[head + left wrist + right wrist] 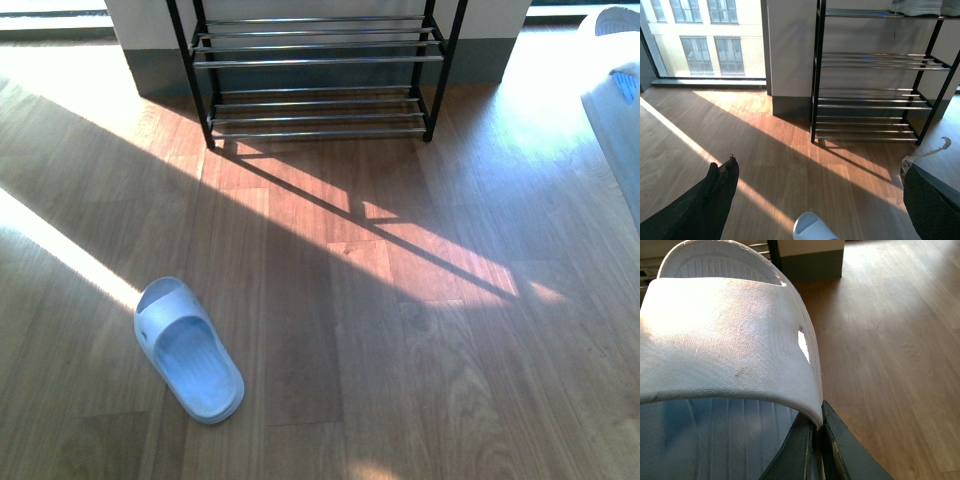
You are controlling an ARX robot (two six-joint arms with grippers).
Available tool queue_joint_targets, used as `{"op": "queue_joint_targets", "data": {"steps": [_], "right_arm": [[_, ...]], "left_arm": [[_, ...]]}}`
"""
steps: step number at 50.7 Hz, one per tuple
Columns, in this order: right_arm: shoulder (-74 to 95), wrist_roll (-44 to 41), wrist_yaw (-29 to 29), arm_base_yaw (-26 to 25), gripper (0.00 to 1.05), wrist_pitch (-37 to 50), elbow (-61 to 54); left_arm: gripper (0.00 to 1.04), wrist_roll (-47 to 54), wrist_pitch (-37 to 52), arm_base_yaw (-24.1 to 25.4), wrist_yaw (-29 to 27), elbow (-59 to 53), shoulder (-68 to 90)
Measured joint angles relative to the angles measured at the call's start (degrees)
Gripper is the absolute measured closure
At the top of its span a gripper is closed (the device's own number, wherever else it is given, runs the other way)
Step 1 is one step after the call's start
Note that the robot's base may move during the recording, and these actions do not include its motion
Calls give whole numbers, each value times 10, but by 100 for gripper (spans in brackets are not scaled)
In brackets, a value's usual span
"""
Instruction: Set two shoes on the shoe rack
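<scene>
One pale blue slide lies on the wood floor at the front left; its toe also shows in the left wrist view. My left gripper is open above it, empty, with one dark finger on each side. My right gripper is shut on the side edge of the other pale blue slide, held in the air; that slide shows at the far right of the front view. The shoe rack with black frame and chrome rods stands against the back wall, also in the left wrist view. No grey sneakers show.
Wood floor with strips of sunlight between me and the rack. A grey-based wall runs behind the rack. Windows stand to the rack's left. Something pale lies on the rack's top tier.
</scene>
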Motion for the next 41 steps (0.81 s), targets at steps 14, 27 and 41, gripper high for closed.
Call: {"op": "queue_joint_targets", "data": {"steps": [14,27,41], "right_arm": [[0,0,2,-4,103,0,1],[0,0,2,-3,103,0,0],[0,0,1,-3,103,0,0]], "left_arm": [[9,-215,-110,-76,-317,90,249],[9,-270,161,-30,-232,206,701],[9,-284,172,-70,-222,418,1200]]}}
